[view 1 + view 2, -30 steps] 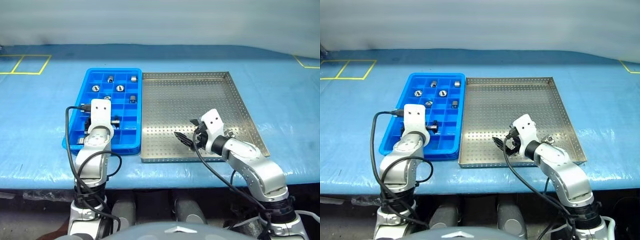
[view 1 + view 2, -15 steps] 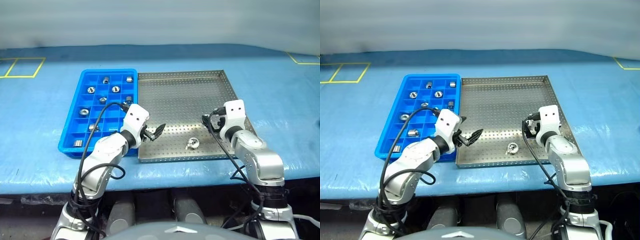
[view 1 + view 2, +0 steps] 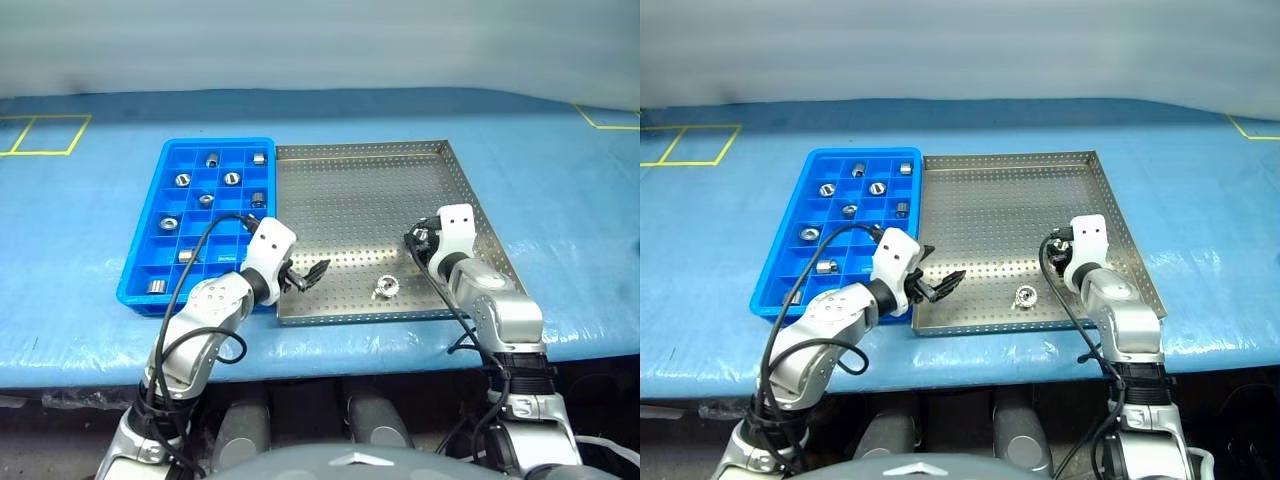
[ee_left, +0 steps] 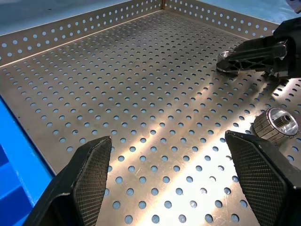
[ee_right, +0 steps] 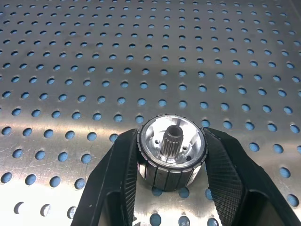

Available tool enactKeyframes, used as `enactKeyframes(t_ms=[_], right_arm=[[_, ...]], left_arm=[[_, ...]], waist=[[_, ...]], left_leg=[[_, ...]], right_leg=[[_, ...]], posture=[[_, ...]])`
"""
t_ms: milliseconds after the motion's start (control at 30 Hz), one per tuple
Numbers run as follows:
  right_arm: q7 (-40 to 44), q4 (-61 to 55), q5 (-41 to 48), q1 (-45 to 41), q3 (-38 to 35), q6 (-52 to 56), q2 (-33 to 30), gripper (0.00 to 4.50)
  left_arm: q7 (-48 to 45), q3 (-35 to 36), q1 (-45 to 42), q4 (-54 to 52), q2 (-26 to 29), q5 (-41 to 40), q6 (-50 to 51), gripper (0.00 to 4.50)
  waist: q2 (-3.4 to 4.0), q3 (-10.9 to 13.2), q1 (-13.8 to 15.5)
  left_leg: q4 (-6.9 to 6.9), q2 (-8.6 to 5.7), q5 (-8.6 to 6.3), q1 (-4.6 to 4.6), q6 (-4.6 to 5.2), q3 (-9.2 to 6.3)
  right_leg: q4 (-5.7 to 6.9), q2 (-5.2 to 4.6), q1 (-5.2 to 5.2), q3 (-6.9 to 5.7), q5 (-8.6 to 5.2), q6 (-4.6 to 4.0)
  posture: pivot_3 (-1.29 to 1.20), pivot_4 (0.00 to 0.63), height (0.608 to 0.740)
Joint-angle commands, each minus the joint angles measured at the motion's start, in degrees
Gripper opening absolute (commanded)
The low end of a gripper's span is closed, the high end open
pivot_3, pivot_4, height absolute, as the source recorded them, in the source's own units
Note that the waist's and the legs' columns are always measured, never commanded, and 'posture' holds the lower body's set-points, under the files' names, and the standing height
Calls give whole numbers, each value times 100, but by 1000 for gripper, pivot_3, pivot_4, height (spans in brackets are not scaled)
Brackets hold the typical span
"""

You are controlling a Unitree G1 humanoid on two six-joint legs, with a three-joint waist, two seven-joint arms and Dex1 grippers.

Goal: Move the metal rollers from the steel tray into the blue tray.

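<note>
Right hand (image 5: 171,188) newly clamped on roller (image 5: 171,153), left hand (image 4: 181,181) spread

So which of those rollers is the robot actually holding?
The roller pinched in the right gripper, near the steel tray's right edge. Two more rollers lie loose on that tray; the rest sit in the blue tray.

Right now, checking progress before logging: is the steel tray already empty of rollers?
No: two metal rollers lie on the steel tray, and the right gripper clamps another.
</note>
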Motion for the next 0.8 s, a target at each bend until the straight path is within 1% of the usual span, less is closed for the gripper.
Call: enactKeyframes(t_ms=[33, 100, 200, 267, 367, 500, 567, 700, 800], right_arm=[[42, -386, -52, -81, 43, -89, -38, 1970], [140, -649, 65, -150, 118, -33, 32, 1970], [333, -1050, 205, -372, 433, 81, 190, 1970], [616, -1284, 390, -648, 843, 180, 413, 1970], [952, -1277, 540, -1148, 1399, 245, 802, 1970], [1354, -673, 381, -1843, 2079, 16, 1183, 1970], [1467, -168, 232, -2146, 2237, -253, 1312, 1970], [1588, 937, 76, -2604, 2177, -826, 1564, 1970], [1769, 1734, -3, -2883, 2137, -1255, 1699, 1970]], left_arm=[[2, 79, -18, -1, 17, -36, -109, 4212], [61, 190, -13, 32, 6, -42, -121, 4212], [91, 414, 22, 15, 77, -69, -72, 4212], [22, 528, 151, -97, 299, -68, 33, 4212], [-30, 587, 358, -236, 601, -73, 264, 4212], [61, 948, 597, -589, 626, -197, 186, 4212], [451, 1343, 594, -640, 333, -163, 72, 4212], [1172, 1901, 659, -765, -157, 21, -54, 4212], [1190, 1944, 955, -1064, -151, 18, -96, 4212]], waist=[[0, 0, -1], [0, 0, -8], [2, -1, -43], [2, -1, -83], [5, -3, -118], [7, -4, -45], [6, -3, 35], [2, -3, 241], [2, -3, 353]], left_leg=[[-1, 0, 0, 0, 0, 0], [-1, 0, 0, 1, 0, 0], [-1, 2, 0, 1, 0, 0], [-1, 6, 0, 4, 0, 1], [-12, 17, 0, 15, 0, 1], [-21, 23, 0, 18, 0, -6], [-21, 23, 0, 15, 0, -6], [-19, 20, 1, 8, -2, -13], [-24, 20, 1, 6, -2, -16]], right_leg=[[0, 0, 0, 0, 0, 0], [1, 0, -1, 0, 0, 0], [2, 2, -2, 1, 0, 0], [4, 6, -2, 1, 0, 0], [7, 19, -2, 0, 2, -11], [7, 23, 0, -9, -2, -20], [4, 21, -1, -12, -2, -21], [-1, 14, 0, -25, -1, -20], [-2, 13, -2, -31, 0, -22]], posture=[[-22, 150, 740], [-21, 150, 740], [-18, 150, 740], [-7, 150, 740], [12, 150, 740], [56, 150, 740], [96, 150, 740], [162, 150, 740], [204, 150, 740]])
